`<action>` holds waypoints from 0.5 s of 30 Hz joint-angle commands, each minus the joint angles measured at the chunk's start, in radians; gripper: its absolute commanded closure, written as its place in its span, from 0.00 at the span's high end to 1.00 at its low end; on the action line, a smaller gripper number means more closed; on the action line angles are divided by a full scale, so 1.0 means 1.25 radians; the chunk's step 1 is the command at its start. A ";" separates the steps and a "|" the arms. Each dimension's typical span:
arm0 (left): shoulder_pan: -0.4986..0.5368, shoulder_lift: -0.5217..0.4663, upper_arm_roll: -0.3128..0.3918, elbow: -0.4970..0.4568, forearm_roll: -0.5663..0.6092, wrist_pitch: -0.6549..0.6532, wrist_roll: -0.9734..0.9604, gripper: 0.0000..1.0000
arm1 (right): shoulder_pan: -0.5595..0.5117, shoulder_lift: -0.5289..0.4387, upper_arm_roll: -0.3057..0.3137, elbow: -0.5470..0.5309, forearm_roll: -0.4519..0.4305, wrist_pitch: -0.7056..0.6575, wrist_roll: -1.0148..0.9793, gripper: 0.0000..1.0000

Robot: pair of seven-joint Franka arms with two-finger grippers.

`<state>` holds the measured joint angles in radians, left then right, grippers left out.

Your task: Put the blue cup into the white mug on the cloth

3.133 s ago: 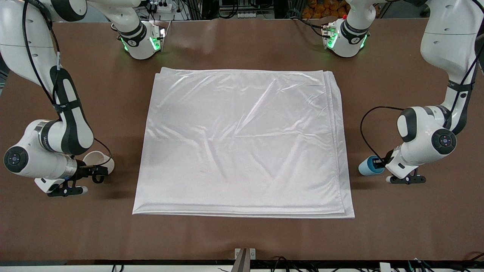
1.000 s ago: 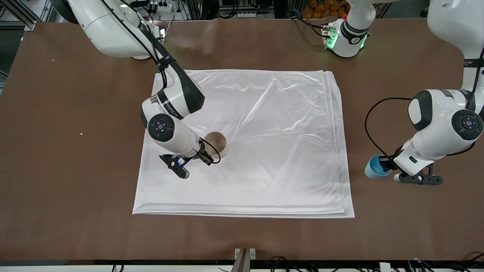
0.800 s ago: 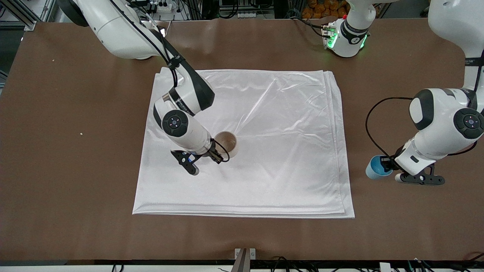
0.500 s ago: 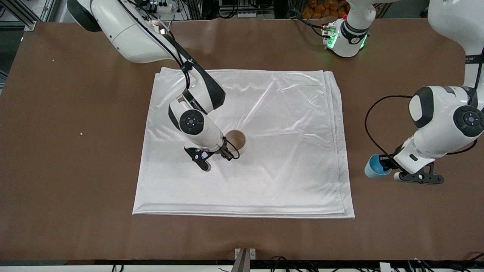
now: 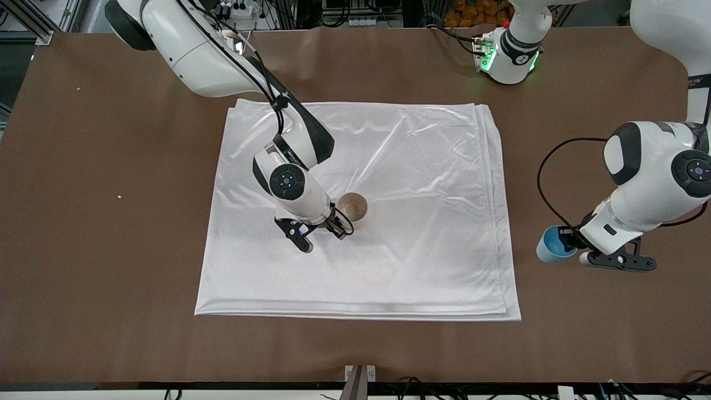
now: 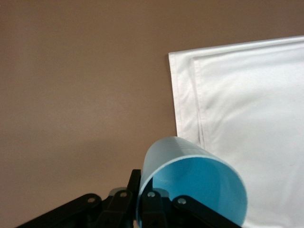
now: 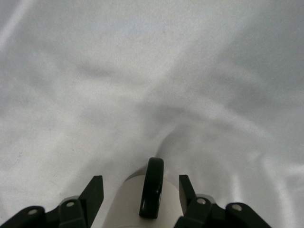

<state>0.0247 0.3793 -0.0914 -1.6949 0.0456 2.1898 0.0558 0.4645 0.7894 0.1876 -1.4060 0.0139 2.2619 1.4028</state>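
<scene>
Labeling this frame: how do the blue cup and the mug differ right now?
1. Support: the mug stands on the cloth; the blue cup is over bare table, off the cloth's edge.
2. Grip: the left pincer is shut on the cup; the right pincer straddles the mug's handle, jaws open.
3. Handle: mug has a black loop, cup none.

Both have their mouths open to view.

Shiny, lightly wrinkled satin-like cloth [image 5: 389,239], matt brown table [image 5: 111,289], smooth blue cup [image 6: 190,185], glossy black mug handle [image 7: 153,194]

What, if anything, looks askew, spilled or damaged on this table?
Nothing spilled or damaged. The white mug stands upright on the cloth, the open right gripper astride its handle. Only the blue cup is tilted, held in the shut left gripper.
</scene>
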 commanded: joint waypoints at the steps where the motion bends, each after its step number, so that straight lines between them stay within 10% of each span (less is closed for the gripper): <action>1: -0.007 -0.013 -0.012 0.040 0.018 -0.063 0.007 0.00 | -0.041 -0.017 0.002 0.006 -0.011 -0.021 -0.005 1.00; 15: -0.010 -0.025 -0.073 0.088 0.018 -0.132 -0.015 0.00 | -0.214 -0.062 0.009 0.009 -0.010 -0.282 -0.467 1.00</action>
<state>0.0133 0.3674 -0.1547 -1.5990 0.0468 2.0581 0.0558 0.2771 0.7443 0.1799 -1.3801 0.0113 1.9985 0.9940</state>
